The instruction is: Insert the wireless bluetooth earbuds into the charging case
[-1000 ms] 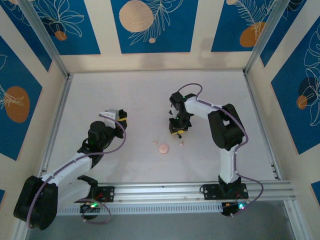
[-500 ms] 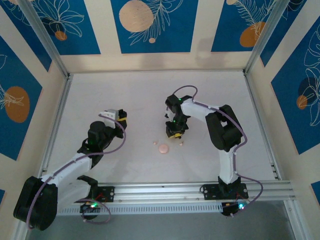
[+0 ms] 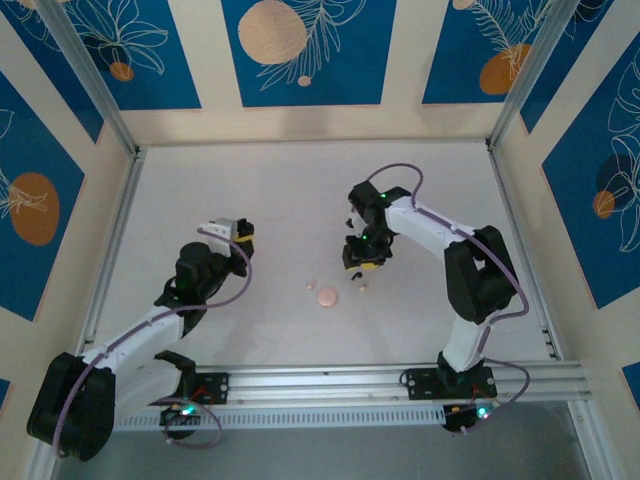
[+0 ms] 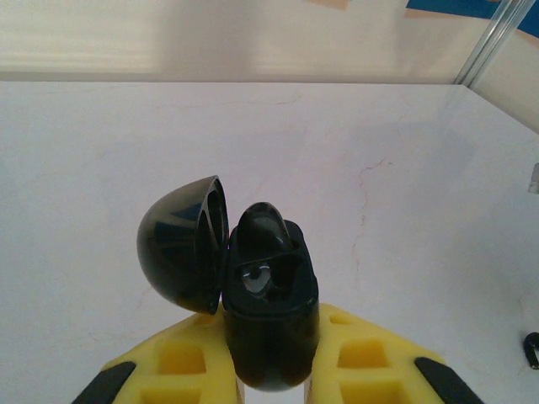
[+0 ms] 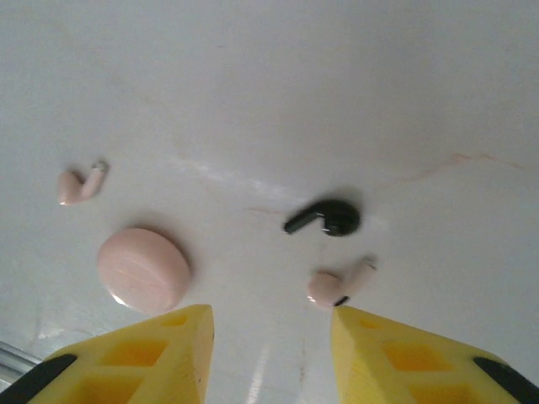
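Left gripper (image 4: 269,374) clamps case (image 4: 268,303) | right gripper (image 5: 271,341) agape | pink buds (image 5: 80,185) (image 5: 341,284) 2 | black bud (image 5: 326,219) 1

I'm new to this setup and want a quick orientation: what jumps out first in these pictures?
The left gripper grips an open black charging case, its lid swung out to the left. Below the open right gripper, a black earbud lies loose on the table beside a pale pink earbud. A closed pink case and another pink earbud lie further left in that wrist view.
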Tool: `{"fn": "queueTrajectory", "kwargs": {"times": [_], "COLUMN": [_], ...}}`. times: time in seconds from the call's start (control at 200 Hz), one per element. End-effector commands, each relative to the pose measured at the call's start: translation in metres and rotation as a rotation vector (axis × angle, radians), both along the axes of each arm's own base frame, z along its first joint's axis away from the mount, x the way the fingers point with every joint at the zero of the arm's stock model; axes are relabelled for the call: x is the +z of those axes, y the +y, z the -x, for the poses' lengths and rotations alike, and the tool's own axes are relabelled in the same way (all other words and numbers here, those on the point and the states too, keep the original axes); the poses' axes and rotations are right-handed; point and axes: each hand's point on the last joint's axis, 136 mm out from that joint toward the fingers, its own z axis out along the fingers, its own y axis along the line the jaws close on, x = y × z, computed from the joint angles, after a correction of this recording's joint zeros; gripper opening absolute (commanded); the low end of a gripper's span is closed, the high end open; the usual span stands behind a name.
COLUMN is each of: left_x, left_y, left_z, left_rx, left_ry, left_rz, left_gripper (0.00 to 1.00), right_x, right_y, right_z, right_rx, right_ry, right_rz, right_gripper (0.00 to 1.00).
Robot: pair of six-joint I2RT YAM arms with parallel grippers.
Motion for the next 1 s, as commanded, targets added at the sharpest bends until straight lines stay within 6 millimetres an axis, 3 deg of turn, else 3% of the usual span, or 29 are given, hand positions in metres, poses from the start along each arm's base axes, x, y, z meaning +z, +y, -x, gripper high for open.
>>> {"fn": "queueTrajectory", "kwargs": {"times": [0.0, 0.565, 0.825, 0.995], "left_x": [0.009, 0.012, 0.014, 0.015], "left_y": [-0.003, -0.007, -0.008, -0.009], "left_z": [-0.002, -0.002, -0.003, -0.003], "left_rx": [-0.032, -0.055, -0.058, -0.063], "left_ry": [-0.038, -0.047, -0.051, -0.048], "left_rz": [-0.001, -0.001, -0.003, -0.006], "left_gripper": [0.10, 0.10, 0.11, 0.11], "right_x": [-0.010, -0.040, -0.039, -0.033], "right_y": [-0.012, 0.005, 0.021, 0.021], "right_z": [0.006, -0.003, -0.013, -0.017], "right_rx": [-0.092, -0.102, -0.074, -0.066], "right_ry": [0.062, 0.142, 0.126, 0.093], "right_rz": [0.002, -0.058, -0.106, -0.102], "right_gripper": [0.42, 0.41, 0.39, 0.39]}}
